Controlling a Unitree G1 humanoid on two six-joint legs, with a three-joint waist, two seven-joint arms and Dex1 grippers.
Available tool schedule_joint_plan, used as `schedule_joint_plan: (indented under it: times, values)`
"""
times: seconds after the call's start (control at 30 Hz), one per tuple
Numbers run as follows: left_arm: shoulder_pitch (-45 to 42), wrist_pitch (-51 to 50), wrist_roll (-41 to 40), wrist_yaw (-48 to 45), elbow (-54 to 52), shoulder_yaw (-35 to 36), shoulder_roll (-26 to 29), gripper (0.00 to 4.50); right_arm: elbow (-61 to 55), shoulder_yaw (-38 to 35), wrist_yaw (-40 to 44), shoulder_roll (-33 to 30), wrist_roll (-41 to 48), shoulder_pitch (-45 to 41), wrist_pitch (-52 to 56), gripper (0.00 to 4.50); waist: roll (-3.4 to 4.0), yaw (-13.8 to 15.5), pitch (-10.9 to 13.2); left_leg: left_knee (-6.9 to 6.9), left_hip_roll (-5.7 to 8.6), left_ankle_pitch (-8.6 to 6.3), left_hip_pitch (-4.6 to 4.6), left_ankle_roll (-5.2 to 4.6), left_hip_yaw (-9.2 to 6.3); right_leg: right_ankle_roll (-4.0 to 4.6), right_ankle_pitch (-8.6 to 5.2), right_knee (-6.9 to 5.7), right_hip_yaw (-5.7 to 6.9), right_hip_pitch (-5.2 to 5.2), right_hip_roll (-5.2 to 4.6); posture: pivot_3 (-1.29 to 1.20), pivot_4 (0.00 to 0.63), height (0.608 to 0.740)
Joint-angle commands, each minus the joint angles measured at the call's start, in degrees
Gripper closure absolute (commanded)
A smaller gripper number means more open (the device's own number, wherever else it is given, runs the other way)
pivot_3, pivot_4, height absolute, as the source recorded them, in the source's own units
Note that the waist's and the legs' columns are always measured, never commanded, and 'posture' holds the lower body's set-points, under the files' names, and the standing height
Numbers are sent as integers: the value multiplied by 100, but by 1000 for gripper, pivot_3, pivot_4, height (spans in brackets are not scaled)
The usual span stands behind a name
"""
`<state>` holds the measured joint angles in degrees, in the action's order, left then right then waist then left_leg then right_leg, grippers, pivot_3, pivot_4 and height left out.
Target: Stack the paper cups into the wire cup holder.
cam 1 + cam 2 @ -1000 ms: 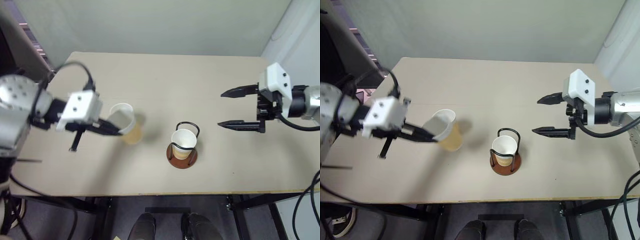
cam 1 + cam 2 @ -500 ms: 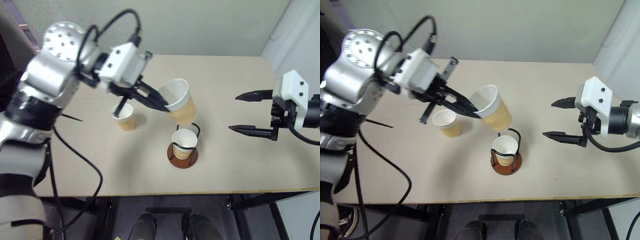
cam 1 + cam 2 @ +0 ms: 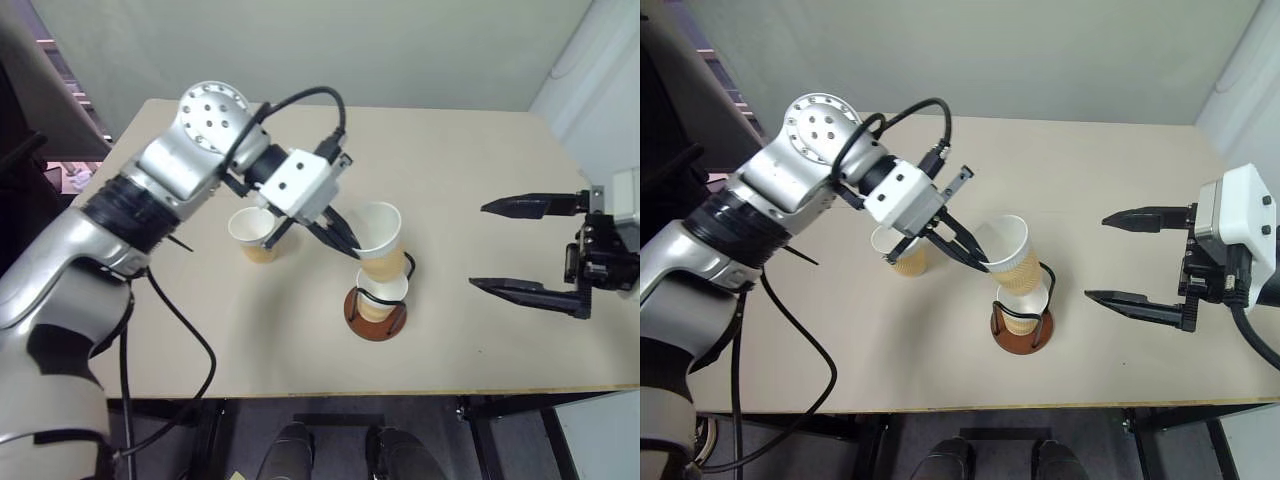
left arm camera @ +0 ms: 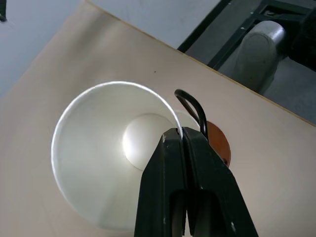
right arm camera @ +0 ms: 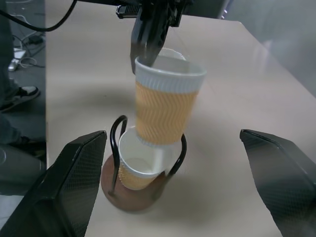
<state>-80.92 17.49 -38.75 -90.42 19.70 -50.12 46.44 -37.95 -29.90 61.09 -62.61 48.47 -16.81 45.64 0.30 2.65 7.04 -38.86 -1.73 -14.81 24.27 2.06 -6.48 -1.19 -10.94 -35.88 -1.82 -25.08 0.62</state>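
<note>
My left gripper [image 3: 350, 245] is shut on the rim of a tan-orange paper cup [image 3: 378, 240], one finger inside and one outside. That cup hangs tilted, its bottom at the mouth of a second paper cup [image 3: 385, 293] seated in the wire cup holder [image 3: 375, 314]. The holder has black wire loops on a reddish-brown disc. A third paper cup [image 3: 252, 232] stands upright on the table to the left of the holder. My right gripper [image 3: 478, 246] is open and holds nothing, well to the right of the holder. In the right wrist view the held cup [image 5: 165, 111] leans over the seated cup [image 5: 140, 168].
The beige table [image 3: 470, 160] carries nothing else. Its near edge [image 3: 330, 388] runs just below the holder. A pale wall stands behind the far edge. My left arm and its black cable [image 3: 170, 330] reach across the left half of the table.
My left gripper has carried its cup to the right, from left of the holder to just over the seated cup. The right gripper has drawn back to the right, still open.
</note>
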Motion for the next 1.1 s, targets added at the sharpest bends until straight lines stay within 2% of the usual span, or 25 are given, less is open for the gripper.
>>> schedule_joint_plan:
  times: [0.03,0.13,0.27,0.37,0.53,0.73,0.87,1.0,1.1]
  values:
    - [-180,119,-194,-208,-122,-53,25,4472,-180,-285,-207,-106,109,101,-1,0,1,-1,0,-4,0,-4,-1,-5,9,-3,2,-1,-3,0,0,0,150,740]
    - [-202,173,-178,-208,-122,-121,47,4472,-227,-401,-265,-147,132,242,-12,0,1,-3,0,-10,-4,-34,-8,-55,33,-10,6,-4,-14,1,1,0,150,740]
    - [-196,278,69,-208,-49,-255,31,4472,-246,-458,-335,-186,175,330,-62,0,2,-8,0,-21,-3,-41,-17,-69,43,-19,13,-4,-25,9,1,0,150,740]
    - [-191,250,127,-208,-10,-233,-13,3863,-270,-464,-390,-204,184,373,-87,0,2,-8,0,-27,-3,-43,-23,-74,44,-22,15,-4,-31,18,2,0,150,740]
    - [-124,266,337,-208,48,-121,-128,2099,-269,-452,-419,-212,177,432,-142,0,2,-7,0,-28,-3,-45,-25,-78,50,-24,16,-4,-37,18,3,0,150,740]
    - [46,-61,469,-208,175,474,-222,2099,-23,-99,-353,-251,72,243,-363,0,3,-9,0,-28,-2,-48,-25,-83,60,-27,17,-2,-45,18,4,0,150,740]
    - [423,-481,1039,-208,717,1194,133,2099,139,144,-227,-229,82,115,-525,0,12,-55,-4,-27,-3,-48,-33,-83,65,-28,17,-3,-55,17,9,0,150,740]
    - [1268,-827,1435,-167,1227,1758,671,2099,185,470,-187,-151,194,-101,-623,0,36,-142,-15,-17,-5,-47,-55,-82,80,-37,12,-10,-102,17,27,0,150,740]
    - [1554,-925,1872,31,1704,2166,690,2099,365,836,-122,-150,80,-401,-734,0,35,-136,-11,-21,-3,-46,-58,-81,85,-46,8,-14,-128,14,33,0,150,740]
